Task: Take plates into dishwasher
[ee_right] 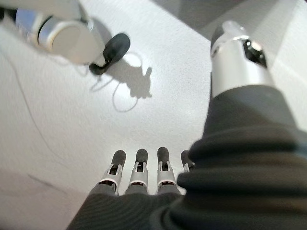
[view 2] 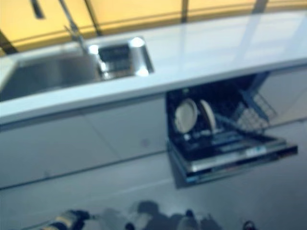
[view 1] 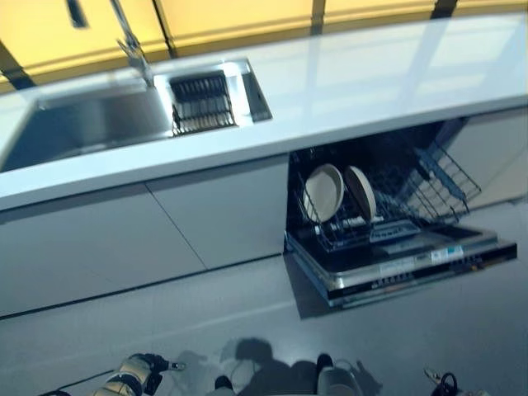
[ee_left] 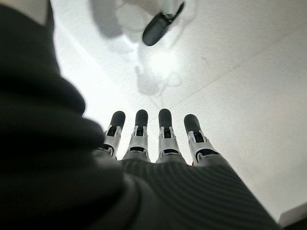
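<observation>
Nearest the camera, at the lower edge of the left eye view, the left robot hand (view 1: 139, 370) hangs low over the grey floor (view 1: 206, 322); the right robot hand (ee_right: 139, 178) just shows at that view's lower right edge. Both wrist views look along straight, relaxed fingers (ee_left: 165, 132) at bare floor, so each robot hand is open, holds nothing and touches nothing. Beyond them runs the pale bench (view 1: 371, 91) with a steel sink (view 1: 91, 124) let into it, a dark wire basket (view 1: 200, 101) sitting in the sink's smaller bowl and a tap (view 1: 132, 45) rising behind. Under the bench, to the right, the dishwasher (view 1: 396, 223) stands with its door (view 1: 412, 262) dropped flat and its lower rack (view 1: 363, 223) drawn out onto it, presumably so that plates can be slotted in from above. Two pale plates (view 1: 338, 194) already stand on edge side by side in the rack's left part, leaning slightly and held upright by the wire tines, as they must be for washing; the rack's right part looks unfilled. No further plate can be made out on the bench or in the sink, though the basket's contents are too dark to read. Judging by the empty hands hanging well apart from the rack, the loading seems either finished or paused between plates.
</observation>
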Motion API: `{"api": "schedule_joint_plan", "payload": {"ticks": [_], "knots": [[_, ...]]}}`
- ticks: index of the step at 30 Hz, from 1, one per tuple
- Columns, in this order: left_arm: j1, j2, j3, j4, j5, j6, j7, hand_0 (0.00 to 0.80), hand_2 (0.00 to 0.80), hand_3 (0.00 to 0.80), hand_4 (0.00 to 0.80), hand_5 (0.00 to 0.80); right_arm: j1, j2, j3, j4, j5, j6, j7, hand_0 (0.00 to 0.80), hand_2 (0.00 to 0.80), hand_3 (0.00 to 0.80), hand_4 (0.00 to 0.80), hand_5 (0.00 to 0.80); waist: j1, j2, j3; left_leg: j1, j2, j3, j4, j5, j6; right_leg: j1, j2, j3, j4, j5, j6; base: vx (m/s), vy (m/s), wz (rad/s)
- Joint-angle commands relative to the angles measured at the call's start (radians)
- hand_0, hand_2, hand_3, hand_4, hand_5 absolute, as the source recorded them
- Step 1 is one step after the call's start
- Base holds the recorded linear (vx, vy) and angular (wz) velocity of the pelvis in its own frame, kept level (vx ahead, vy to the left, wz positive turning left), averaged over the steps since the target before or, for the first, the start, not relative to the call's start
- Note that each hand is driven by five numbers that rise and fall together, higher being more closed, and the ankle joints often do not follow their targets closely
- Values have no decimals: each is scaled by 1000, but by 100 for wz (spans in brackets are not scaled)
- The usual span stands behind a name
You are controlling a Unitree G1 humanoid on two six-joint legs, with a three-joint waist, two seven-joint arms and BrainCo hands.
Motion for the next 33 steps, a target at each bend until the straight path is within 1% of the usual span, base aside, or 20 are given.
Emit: {"api": "schedule_joint_plan", "payload": {"ticks": [1,3,6,7,10,13,15,19,22,25,27,29,31,33], "knots": [[-32,11,14,34,-12,30,0,0,0,0,0,0,-60,-10,-60,-36,191,-92,67,0,0,0,0,0,-30,61,64,-75,-6,-26,146,-34,48,-47,-20,9,100,-33,-27,-19,120,-6],[-36,-6,9,37,-20,38,0,0,0,0,0,0,-72,-22,-78,-58,251,-106,82,0,0,0,0,0,-37,77,77,-88,-15,-26,161,-34,47,-67,-27,15,125,-44,-32,-30,139,-2],[-59,-31,-15,41,-59,22,-8,0,0,0,0,0,-132,-60,-70,-91,303,-123,87,0,0,0,0,0,-42,106,115,-150,-37,-25,208,-45,47,-154,-43,27,205,-72,-42,-114,131,-14],[-63,-33,-16,41,-62,21,-9,0,0,0,0,0,-143,-66,-70,-90,305,-122,91,0,0,0,0,0,-42,108,118,-157,-39,-23,214,-47,47,-163,-44,26,214,-76,-44,-102,57,-10],[-89,-42,-33,43,-95,24,-1,0,0,0,0,0,-211,-75,-46,-100,377,-123,123,0,0,0,0,0,-34,116,143,-215,-37,-18,259,-54,53,-222,-34,28,269,-97,-63,-105,-6,0],[-119,-36,-40,45,-107,44,6,0,0,0,0,0,-274,-64,-14,-129,462,-126,139,0,0,0,0,0,-24,109,159,-266,-27,-27,312,-65,56,-260,-26,23,332,-124,-81,-82,-63,7],[-133,-26,-47,39,-104,70,1,0,0,0,0,0,-314,-51,8,-162,531,-133,150,0,0,0,0,0,-10,99,165,-296,-22,-38,348,-74,59,-279,-25,12,372,-139,-90,-67,-104,17],[-138,-15,-59,38,-94,107,-4,0,0,0,0,0,-382,-50,38,-246,617,-144,188,0,0,0,0,0,13,81,168,-328,-14,-61,398,-90,64,-292,-27,-9,427,-162,-105,-9,-87,24],[-125,-15,-66,35,-86,113,-8,0,0,0,0,0,-422,-55,52,-302,597,-120,223,0,0,0,0,0,26,75,165,-328,-14,-76,410,-92,64,-284,-30,-16,439,-168,-109,42,-22,8],[-125,-16,-84,23,-88,127,-14,0,0,0,0,0,-502,-67,82,-348,561,-100,260,0,0,0,0,0,42,74,160,-334,-13,-85,417,-90,64,-284,-32,-20,452,-174,-112,20,14,9],[-132,-10,-93,10,-97,137,-21,0,0,0,0,0,-557,-74,113,-372,531,-94,292,0,0,0,0,0,53,72,159,-338,-13,-89,422,-89,64,-283,-34,-24,459,-176,-113,7,19,12],[-138,-6,-99,3,-101,148,-26,0,0,0,0,0,-605,-75,134,-394,526,-102,304,0,0,0,0,0,63,68,157,-336,-13,-95,426,-90,64,-276,-36,-28,463,-177,-113,27,11,7],[-144,-3,-107,-9,-106,180,-24,0,0,0,0,0,-679,-74,163,-415,509,-107,294,0,0,0,0,0,80,60,153,-338,-13,-105,435,-93,67,-269,-38,-33,470,-179,-113,42,-13,3],[-158,9,-117,-18,-99,211,-43,0,0,0,0,0,-751,-83,195,-425,498,-92,288,0,0,0,0,0,95,53,151,-340,-14,-112,442,-94,69,-262,-40,-41,475,-179,-114,8,-21,3]]}}
